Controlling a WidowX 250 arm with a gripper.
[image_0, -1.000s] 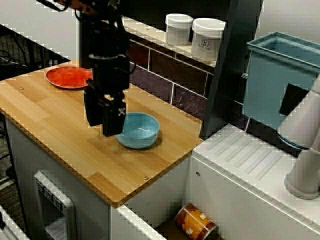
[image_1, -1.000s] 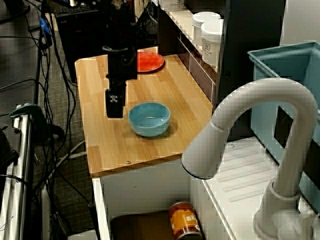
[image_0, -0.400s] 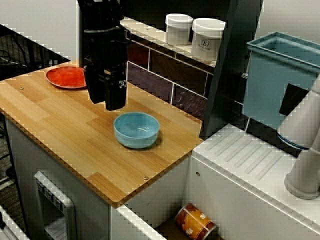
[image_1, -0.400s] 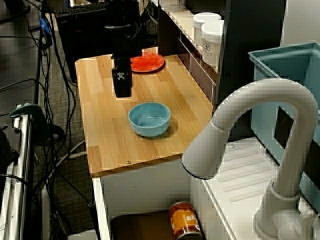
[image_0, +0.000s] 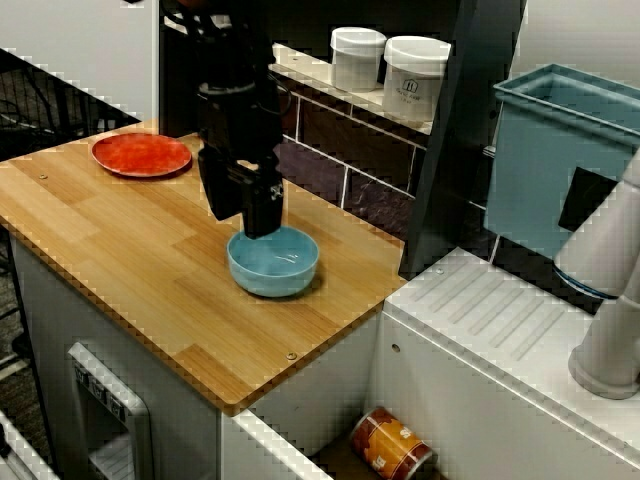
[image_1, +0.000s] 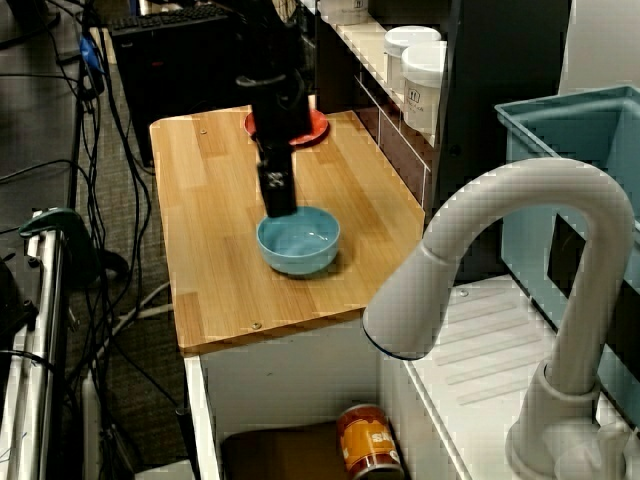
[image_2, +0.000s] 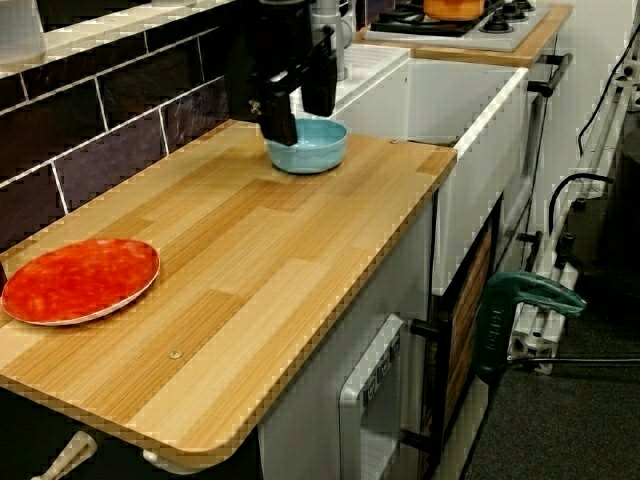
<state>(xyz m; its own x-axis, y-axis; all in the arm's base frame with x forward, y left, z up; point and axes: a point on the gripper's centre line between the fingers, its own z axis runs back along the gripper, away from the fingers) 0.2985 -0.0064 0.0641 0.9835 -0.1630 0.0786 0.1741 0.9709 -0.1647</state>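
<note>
My black gripper (image_0: 258, 222) hangs fingers-down over the rim of a light blue bowl (image_0: 285, 265), on the side facing the red plate (image_0: 140, 154). In the side view along the counter its two fingers stand apart, so the gripper (image_2: 300, 122) is open, and I see nothing between them. One finger (image_2: 281, 128) is outside the bowl (image_2: 315, 155) and the other is above its hollow. I cannot tell whether they touch the rim. In the view past the tap the gripper (image_1: 279, 203) hides the bowl's (image_1: 305, 245) far edge and part of the plate (image_1: 318, 125).
The wooden counter (image_0: 120, 240) ends at a white sink drainer (image_0: 500, 310) on the right. Two white jars (image_0: 357, 58) stand on the tiled ledge behind. A teal bin (image_0: 560, 150), a white tap (image_1: 500, 250) and a can (image_0: 390, 445) low in the sink lie further right.
The gripper rose from the counter left of the bowl, swung back toward the plate, then came right and down over the bowl's rim. Bowl and plate have not moved.
</note>
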